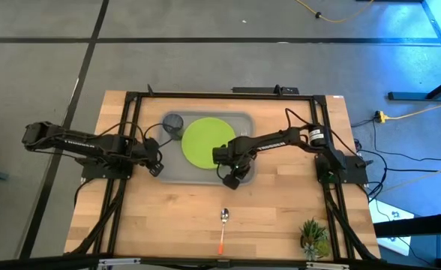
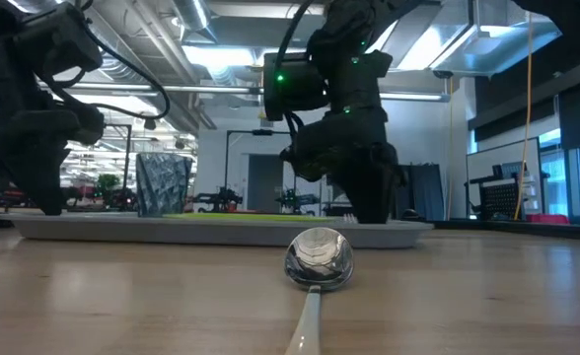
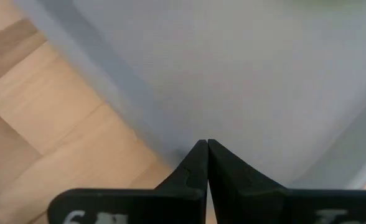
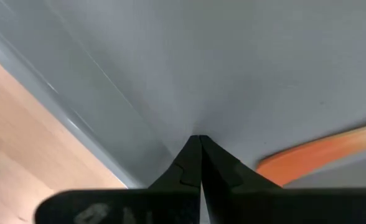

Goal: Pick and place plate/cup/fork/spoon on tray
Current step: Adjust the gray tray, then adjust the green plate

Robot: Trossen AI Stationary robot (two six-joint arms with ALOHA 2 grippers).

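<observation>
Tray (image 1: pixel 172 174), a large light grey rectangle of plastic with rounded corners and a raised rim, lies on the pale wooden table (image 1: pixel 280 206) toward its far side. On it rests the flat round lime-green plate (image 1: pixel 205 141), near the middle, and just beside the plate, toward the far left corner, stands the small dark grey translucent cup (image 1: pixel 173 124), upright.

Left gripper (image 1: pixel 155 166) sits low at the tray's near left edge, its two dark fingers (image 3: pixel 195 165) pressed together with nothing between them. Right gripper (image 1: pixel 232 178) is down over the tray's near right part, fingers likewise closed on nothing; an orange handle (image 4: pixel 323 149), whose head is out of sight, lies on the tray floor just beside its tips.

Well apart from the tray, near the table's front edge, lies the small spoon (image 1: pixel 223 225), silver oval bowl pointing toward the tray, orange handle toward the front.
</observation>
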